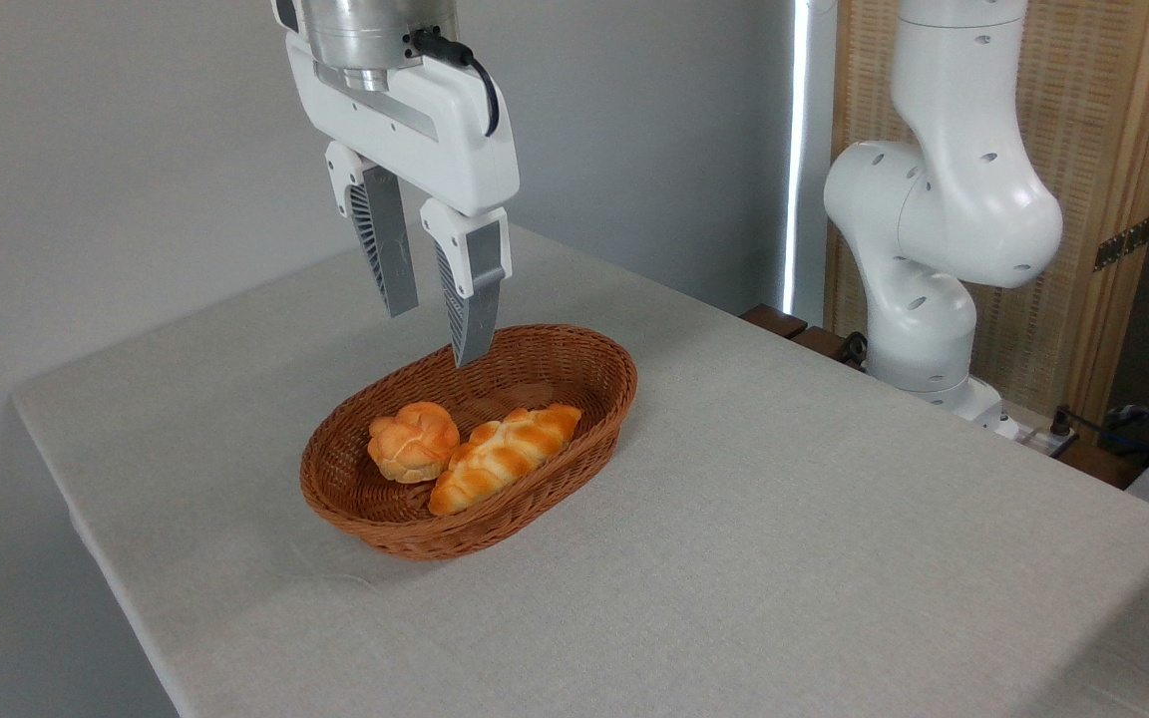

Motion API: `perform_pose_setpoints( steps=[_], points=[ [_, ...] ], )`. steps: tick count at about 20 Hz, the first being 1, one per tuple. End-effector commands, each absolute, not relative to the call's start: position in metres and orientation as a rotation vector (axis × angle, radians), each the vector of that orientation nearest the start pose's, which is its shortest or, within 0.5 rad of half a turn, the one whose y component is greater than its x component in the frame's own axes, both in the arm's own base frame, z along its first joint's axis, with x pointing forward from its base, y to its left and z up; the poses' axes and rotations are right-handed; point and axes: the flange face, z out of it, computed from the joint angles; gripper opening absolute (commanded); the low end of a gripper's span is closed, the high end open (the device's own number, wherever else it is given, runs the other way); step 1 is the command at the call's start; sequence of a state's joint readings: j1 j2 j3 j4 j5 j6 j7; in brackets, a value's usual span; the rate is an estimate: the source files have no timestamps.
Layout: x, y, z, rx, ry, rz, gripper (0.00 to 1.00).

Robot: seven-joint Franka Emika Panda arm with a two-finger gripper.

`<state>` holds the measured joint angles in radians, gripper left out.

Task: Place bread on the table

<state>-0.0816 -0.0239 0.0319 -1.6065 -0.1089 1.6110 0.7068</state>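
Note:
The bread, a small round golden-orange knotted bun, lies in the left half of a brown wicker basket. The basket sits on the table, which is covered in light grey-beige cloth. My gripper hangs high above the basket, roughly over the bun. Its two grey fingers point down and stand apart, with nothing between them. The gripper is open and touches neither bun nor basket.
A longer braided loaf lies in the basket, touching the bun's right side. The arm's white base stands at the table's far right edge. A wooden screen and cables are behind it. A grey wall lies beyond the table's back edge.

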Motion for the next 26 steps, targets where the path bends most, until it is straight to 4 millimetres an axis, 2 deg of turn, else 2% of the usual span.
perform_pose_setpoints(
  steps=[1, 10, 16, 21, 23, 25, 26],
  points=[
    [0.549, -0.03, 0.625, -3.002, 1.2, -0.059, 1.0],
    [0.548, -0.032, 0.623, -3.003, 1.205, -0.049, 1.0],
    [0.543, -0.043, 0.606, -2.995, 1.23, -0.056, 1.0],
    [0.529, -0.066, 0.587, -2.964, 1.284, -0.093, 1.0],
    [0.516, -0.071, 0.576, -2.959, 1.302, -0.075, 1.0],
    [0.51, -0.087, 0.564, -2.931, 1.331, -0.112, 1.0],
    [0.508, -0.096, 0.553, -2.917, 1.35, -0.124, 1.0]
  ],
)
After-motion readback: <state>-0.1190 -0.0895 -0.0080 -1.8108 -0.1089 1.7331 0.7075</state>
